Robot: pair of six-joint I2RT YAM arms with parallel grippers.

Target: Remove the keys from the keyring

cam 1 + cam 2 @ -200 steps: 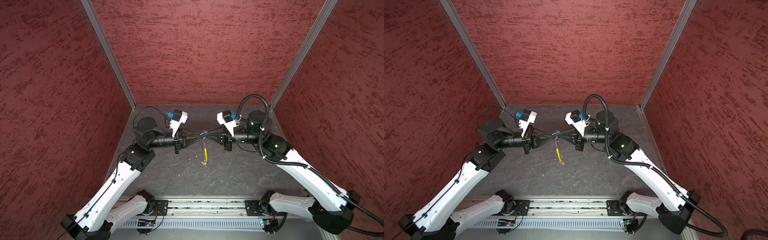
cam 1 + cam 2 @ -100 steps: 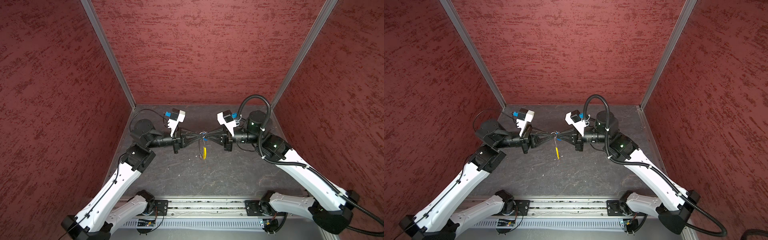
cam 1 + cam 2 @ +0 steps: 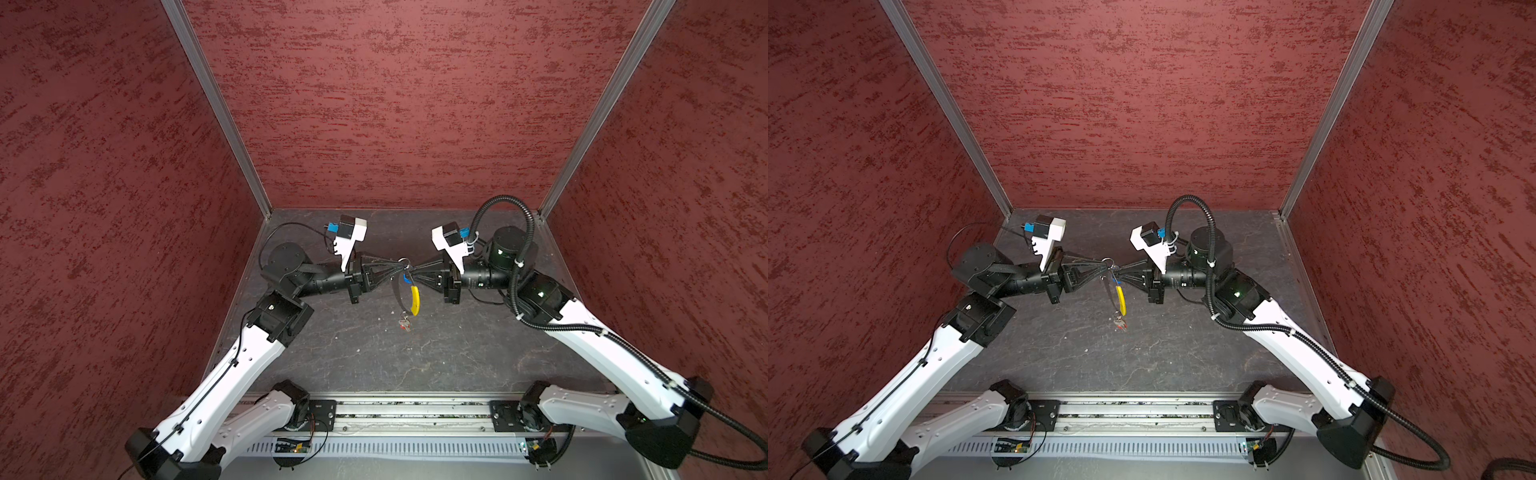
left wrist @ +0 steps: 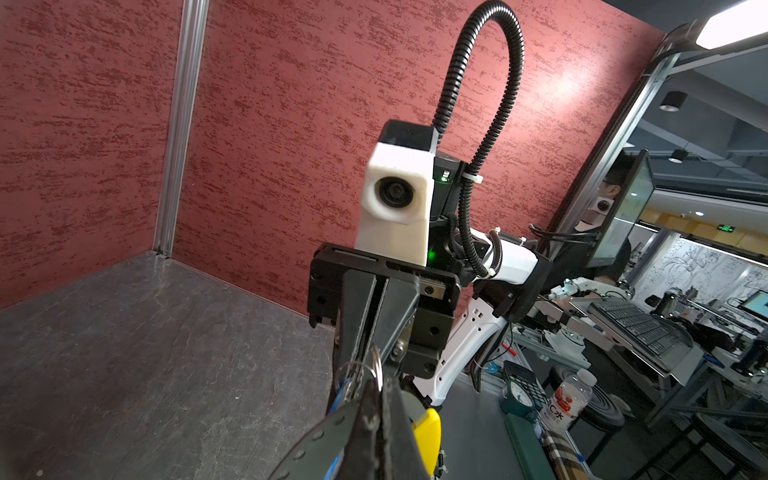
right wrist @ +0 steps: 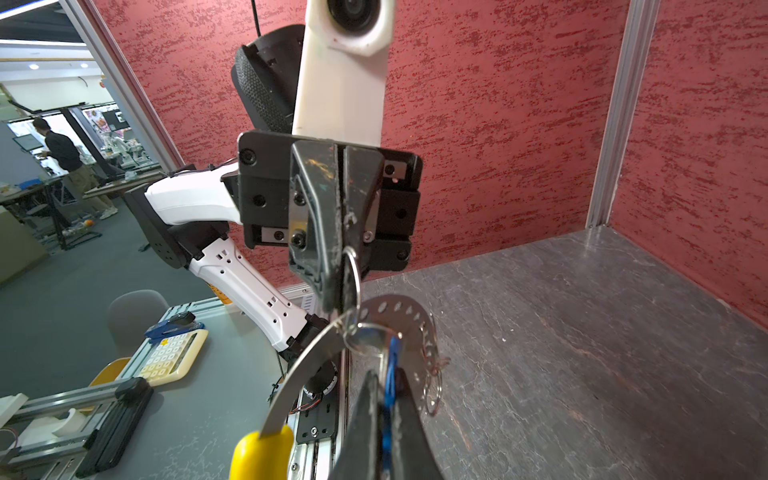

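Left tool [image 3: 398, 266] pinches the split ring [image 5: 352, 266], right tool [image 3: 411, 272] pinches the blue key [image 5: 390, 370]; rotate key along coil, no yanking.

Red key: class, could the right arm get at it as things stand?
Probably not yet: the red key hangs free below the yellow sleeve, but the right arm's jaws are shut on the blue key and must let go first.

You are seeing a silvery keyring [image 5: 395, 309], its yellow sleeve [image 5: 259, 455], a blue-headed key [image 5: 390, 374], a red-headed key [image 3: 404, 324], mottled dark-red walls [image 3: 374, 104] and a grey veined tabletop [image 3: 374, 357]
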